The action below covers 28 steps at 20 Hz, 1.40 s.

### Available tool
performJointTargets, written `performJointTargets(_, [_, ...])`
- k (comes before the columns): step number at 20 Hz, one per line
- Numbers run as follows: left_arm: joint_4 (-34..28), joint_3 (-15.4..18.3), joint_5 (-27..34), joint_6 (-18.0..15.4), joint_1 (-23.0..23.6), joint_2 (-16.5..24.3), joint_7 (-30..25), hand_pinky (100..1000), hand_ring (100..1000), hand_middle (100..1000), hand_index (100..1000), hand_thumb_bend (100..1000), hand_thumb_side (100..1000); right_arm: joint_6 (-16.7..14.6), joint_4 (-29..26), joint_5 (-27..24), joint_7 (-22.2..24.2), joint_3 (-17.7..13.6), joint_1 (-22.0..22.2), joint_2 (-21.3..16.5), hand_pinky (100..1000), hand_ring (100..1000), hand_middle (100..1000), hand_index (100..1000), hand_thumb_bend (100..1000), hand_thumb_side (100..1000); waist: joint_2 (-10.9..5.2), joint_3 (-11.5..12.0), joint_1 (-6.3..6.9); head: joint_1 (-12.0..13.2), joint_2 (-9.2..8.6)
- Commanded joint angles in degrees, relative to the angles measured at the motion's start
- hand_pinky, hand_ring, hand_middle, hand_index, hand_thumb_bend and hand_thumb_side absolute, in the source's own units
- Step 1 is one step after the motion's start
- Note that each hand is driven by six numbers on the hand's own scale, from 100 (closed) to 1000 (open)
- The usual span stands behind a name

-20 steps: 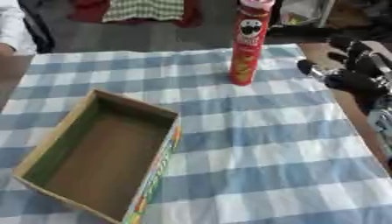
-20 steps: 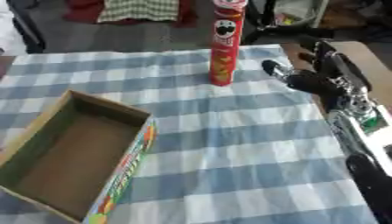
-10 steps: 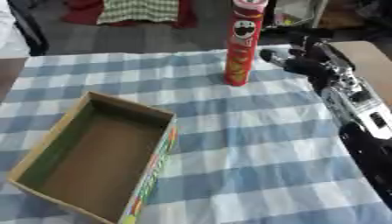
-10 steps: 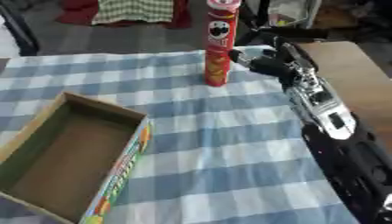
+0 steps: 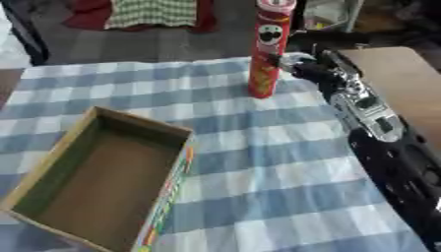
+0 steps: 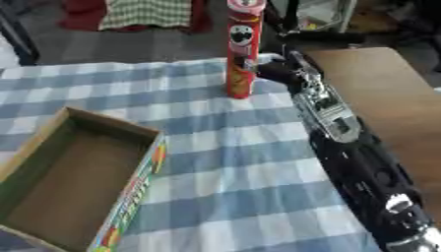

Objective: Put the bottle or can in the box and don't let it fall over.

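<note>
1. Left eye view: tall red can (image 5: 268, 47), upright on the blue checked tablecloth (image 5: 284, 162), directly left of the right hand (image 5: 297, 66); fingers at the can's side, whether they grip it cannot be told. Open cardboard box (image 5: 103, 177) well apart, toward the lower left.
2. Right eye view: same can, fingertips (image 6: 258, 69) meeting its lower half; black right arm (image 6: 353, 157) running back to the lower right.

I work in a lived-in room: checked cloth (image 5: 258, 147) over my worktop, draped chair (image 5: 151, 15) far behind.
</note>
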Motion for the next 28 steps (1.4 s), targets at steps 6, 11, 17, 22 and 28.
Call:
performJointTargets(6, [-0.50, -0.13, 0.15, 0.08, -0.79, 0.97, -0.48, 1000, 783, 893, 832, 454, 587, -1.94, 2.17, 2.16, -0.87, -1.93, -4.18, 0.74, 868, 1000, 985, 938, 583, 216, 0.04, 0.38, 0.24, -1.08, -0.87])
performJointTargets(11, [-0.46, -0.20, 0.17, 0.15, -0.89, 0.83, -0.68, 1000, 783, 893, 832, 452, 588, -3.94, 4.52, 4.91, -3.74, -2.61, -6.04, 1.56, 866, 1000, 982, 936, 588, 221, 0.59, 0.47, 0.36, -1.44, -1.43])
performJointTargets(17, [-0.48, -0.41, 0.26, 0.20, -1.22, 0.68, -0.96, 1000, 783, 894, 832, 449, 590, -5.14, 5.77, 4.96, -5.36, -2.93, -7.87, 2.41, 865, 1000, 984, 936, 585, 220, 1.18, 0.67, 0.66, -2.13, -2.30])
performJointTargets(22, [-0.48, -0.53, 0.29, 0.25, -1.40, 0.52, -1.12, 1000, 783, 894, 830, 447, 591, -5.53, 6.97, 5.07, -6.28, -3.14, -9.57, 2.57, 867, 1000, 986, 939, 588, 226, 1.62, 0.94, 0.80, -2.76, -2.98])
performJointTargets(28, [-0.54, -0.67, 0.36, 0.30, -1.70, 0.39, -1.32, 1000, 784, 894, 828, 444, 594, -6.12, 8.15, 6.82, -8.33, -3.70, -10.98, 2.37, 868, 1000, 987, 941, 591, 224, 2.23, 1.25, 0.88, -3.31, -3.94])
